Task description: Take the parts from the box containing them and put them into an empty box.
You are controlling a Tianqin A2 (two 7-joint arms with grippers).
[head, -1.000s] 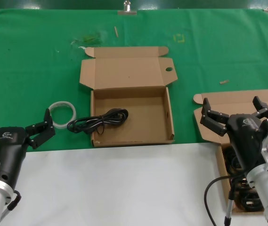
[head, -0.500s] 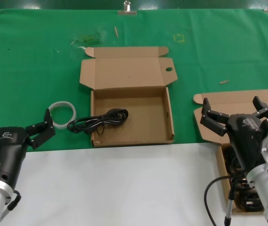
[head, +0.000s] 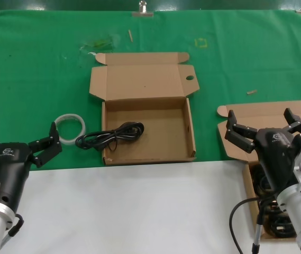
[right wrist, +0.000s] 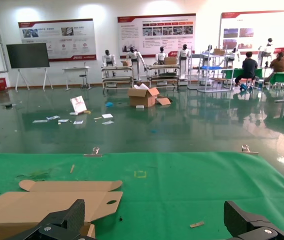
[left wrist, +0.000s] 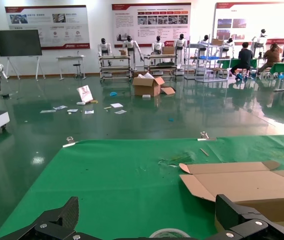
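The box with the holed lid tab point(head: 189, 134) lies open at the middle of the green cloth. One black power cord point(head: 110, 136) hangs over its left wall, part inside and part on the cloth. The box holding the other cords point(head: 238, 112) is at the near right, mostly hidden behind my right arm; black cords point(head: 277, 226) show inside it. My right gripper point(head: 260, 119) is open and empty above that box's lid. My left gripper point(head: 20, 136) is open and empty at the near left, beside the white ring point(head: 70, 126).
The white ring also shows in the left wrist view point(left wrist: 169, 233), between my left gripper's fingers point(left wrist: 64, 215). The holed lid point(right wrist: 52, 205) shows in the right wrist view. A white surface point(head: 139, 211) covers the near part. Small scraps point(head: 251, 91) lie on the cloth.
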